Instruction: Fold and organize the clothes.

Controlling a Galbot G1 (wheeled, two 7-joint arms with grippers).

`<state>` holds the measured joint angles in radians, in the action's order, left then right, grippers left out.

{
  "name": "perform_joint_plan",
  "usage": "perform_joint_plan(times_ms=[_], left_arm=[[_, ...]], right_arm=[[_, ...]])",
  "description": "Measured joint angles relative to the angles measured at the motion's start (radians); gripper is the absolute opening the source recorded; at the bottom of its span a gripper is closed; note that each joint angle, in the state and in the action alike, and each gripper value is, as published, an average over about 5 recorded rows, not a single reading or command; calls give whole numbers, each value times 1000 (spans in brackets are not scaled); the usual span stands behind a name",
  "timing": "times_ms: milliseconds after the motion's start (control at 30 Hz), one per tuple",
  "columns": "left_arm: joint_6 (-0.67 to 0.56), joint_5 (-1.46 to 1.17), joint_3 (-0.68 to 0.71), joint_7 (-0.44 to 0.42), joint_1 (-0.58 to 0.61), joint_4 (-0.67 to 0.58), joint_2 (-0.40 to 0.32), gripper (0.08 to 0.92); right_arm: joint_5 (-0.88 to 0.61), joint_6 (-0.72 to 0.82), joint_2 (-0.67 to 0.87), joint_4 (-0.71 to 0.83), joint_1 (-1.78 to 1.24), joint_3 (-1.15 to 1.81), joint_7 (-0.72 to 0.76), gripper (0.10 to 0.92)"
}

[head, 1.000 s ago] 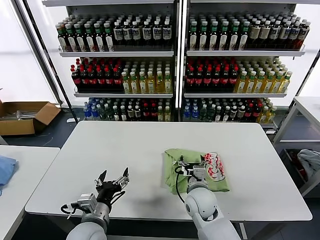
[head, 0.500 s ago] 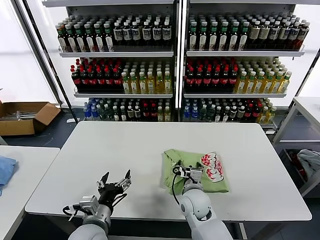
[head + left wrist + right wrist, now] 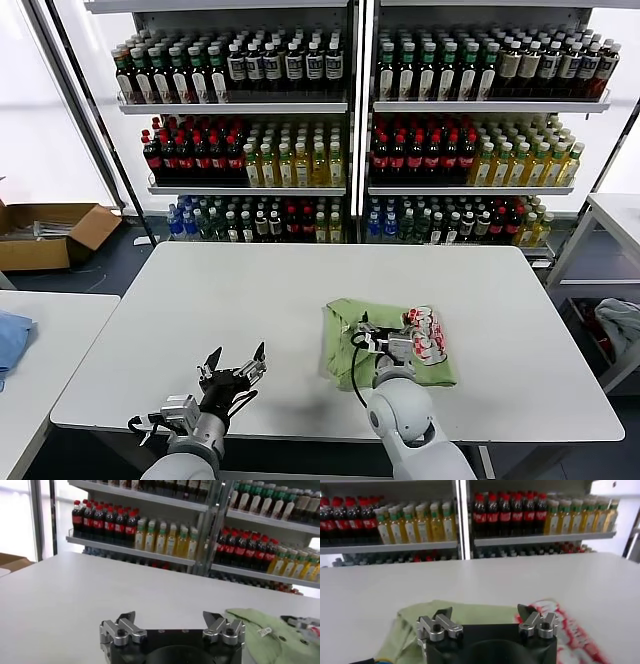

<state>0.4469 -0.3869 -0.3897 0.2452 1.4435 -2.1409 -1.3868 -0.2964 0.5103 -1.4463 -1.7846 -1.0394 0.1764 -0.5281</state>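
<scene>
I see the shirt [image 3: 392, 341] folded on the white surface [image 3: 250, 300], right of centre near the front edge. My right tool [image 3: 385, 341] hangs just above it, fingers spread, pinching nothing. My left tool [image 3: 232, 372] sits spread over bare surface, well apart from the shirt.

One folded green shirt [image 3: 390, 341], two grippers, one white table [image 3: 250, 300], one cardboard box [image 3: 50, 232]

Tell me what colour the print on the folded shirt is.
Red and white, on the light green shirt; the head view shows it best.
</scene>
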Motion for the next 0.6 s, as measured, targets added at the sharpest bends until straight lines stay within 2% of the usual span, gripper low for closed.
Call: perform_joint_plan(times_ms=[267, 600], left_arm=[[0, 12, 18, 0, 5, -3, -14, 823], [0, 22, 30, -3, 15, 4, -20, 823]], right_arm=[[-28, -5, 51, -34, -57, 51, -12, 823], [-74, -24, 40, -7, -73, 84, -20, 823]])
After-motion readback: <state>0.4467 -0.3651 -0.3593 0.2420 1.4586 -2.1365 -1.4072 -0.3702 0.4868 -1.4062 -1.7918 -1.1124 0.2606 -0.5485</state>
